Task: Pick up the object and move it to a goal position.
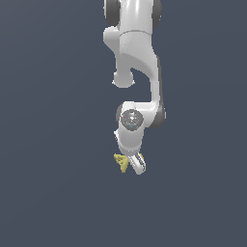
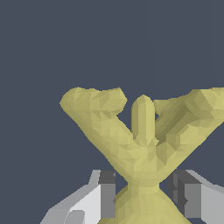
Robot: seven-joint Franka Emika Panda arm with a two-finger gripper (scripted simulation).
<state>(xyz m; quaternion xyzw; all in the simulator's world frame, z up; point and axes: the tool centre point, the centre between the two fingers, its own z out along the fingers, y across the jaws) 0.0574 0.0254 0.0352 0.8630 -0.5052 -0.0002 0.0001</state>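
Observation:
The object point(image 2: 140, 140) is a pale-yellow lumpy piece with crossed arms and rounded ends. In the wrist view it fills the middle, its narrow stem sitting between my two fingers point(image 2: 107, 192), which press in from both sides. My gripper point(image 2: 143, 197) is shut on that stem. In the exterior view the object point(image 1: 121, 162) sticks out toward that view's left from the tip of the white gripper point(image 1: 132, 164), which hangs tilted below the arm's wrist.
A plain dark blue-grey ground point(image 1: 48, 193) surrounds the arm in both views. The white arm's links point(image 1: 137, 53) rise toward the top of the exterior view.

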